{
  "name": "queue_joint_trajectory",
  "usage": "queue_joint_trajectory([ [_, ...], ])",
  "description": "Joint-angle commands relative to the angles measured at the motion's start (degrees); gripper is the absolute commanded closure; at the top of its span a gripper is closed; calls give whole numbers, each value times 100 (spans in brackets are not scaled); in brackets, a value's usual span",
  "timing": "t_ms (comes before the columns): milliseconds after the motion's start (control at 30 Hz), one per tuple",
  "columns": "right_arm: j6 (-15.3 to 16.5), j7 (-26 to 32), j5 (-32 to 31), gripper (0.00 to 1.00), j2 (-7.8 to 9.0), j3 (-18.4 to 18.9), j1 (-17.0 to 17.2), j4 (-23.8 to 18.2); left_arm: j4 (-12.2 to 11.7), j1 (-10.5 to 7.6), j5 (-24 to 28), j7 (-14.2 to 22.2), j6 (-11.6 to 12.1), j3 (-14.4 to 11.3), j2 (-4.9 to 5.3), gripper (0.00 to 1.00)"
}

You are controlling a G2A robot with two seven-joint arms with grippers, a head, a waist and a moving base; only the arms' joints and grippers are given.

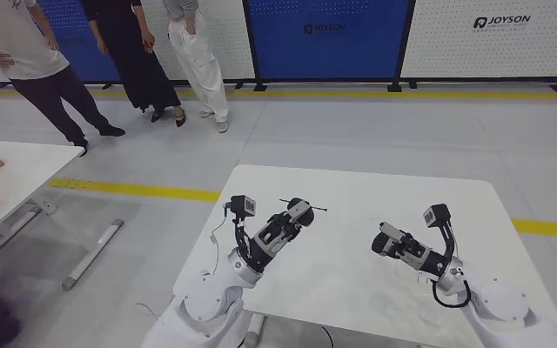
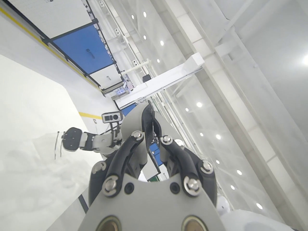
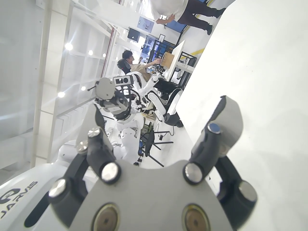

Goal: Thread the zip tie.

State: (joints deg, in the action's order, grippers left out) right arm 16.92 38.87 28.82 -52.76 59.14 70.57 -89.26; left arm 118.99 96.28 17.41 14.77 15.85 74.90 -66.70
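Gripping the zip tie (image 1: 318, 208) near its middle, the left hand (image 1: 300, 210) is clenched above the worktop (image 1: 374, 187), over its left half. The thin black strip sticks out on both sides of it. Over the worktop's right half, well apart, the right hand (image 3: 161, 105) hangs released, spread wide.

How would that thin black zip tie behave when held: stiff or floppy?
Probably fairly stiff: the zip tie juts straight out either side of the left gripper without drooping. Likely very light too, being so thin.
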Motion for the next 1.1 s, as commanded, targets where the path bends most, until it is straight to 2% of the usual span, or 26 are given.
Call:
queue_joint_trajectory([
  [0, 0, 0, 0, 0, 0, 0, 0, 0, 64, 91, -3, 52, -50, 65, 12, 100],
  [67, 0, 0, 0, 0, 0, 0, 0, 0, -59, 84, -11, 98, -243, 70, 18, 100],
  [133, 0, 0, 0, 0, 0, 0, 0, 0, -275, -1, -132, 87, -421, 30, 17, 100],
  [200, 0, 0, 0, 0, 0, 0, 0, 0, -652, -129, -271, 82, -632, -90, 8, 100],
  [233, 0, 0, 0, 0, 0, 0, 0, 0, -820, -201, -327, 50, -665, -154, -1, 100],
  [300, 0, 0, 0, 0, 0, 0, 0, 0, -1288, -373, -524, -83, -619, -356, -33, 100],
  [400, 0, 0, 0, 0, 0, 0, 0, 0, -1900, -640, -458, -115, -618, -606, -84, 100],
  [500, 0, 0, 0, 0, 0, 0, 0, 0, -2322, -803, -408, -116, -523, -751, -118, 100],
  [600, 0, 0, 0, 0, 0, 0, 0, 0, -2531, -881, -386, -112, -408, -807, -134, 100],
  [700, 0, 0, 0, 0, 0, 0, 0, 0, -2497, -879, -301, -91, -288, -795, -137, 100],
  [800, 0, 0, 0, 0, 0, 0, 0, 0, -2216, -777, -216, -76, -45, -703, -124, 100],
  [900, 0, 0, 0, 0, 0, 0, 0, 0, -1773, -611, -98, -88, 150, -538, -100, 100],
  [1000, 0, 0, 0, 0, 0, 0, 0, 0, -1218, -380, -14, -62, 336, -328, -68, 100],
  [1067, 0, 0, 0, 0, 0, 0, 0, 0, -809, -204, 12, -28, 363, -182, -46, 100],
])
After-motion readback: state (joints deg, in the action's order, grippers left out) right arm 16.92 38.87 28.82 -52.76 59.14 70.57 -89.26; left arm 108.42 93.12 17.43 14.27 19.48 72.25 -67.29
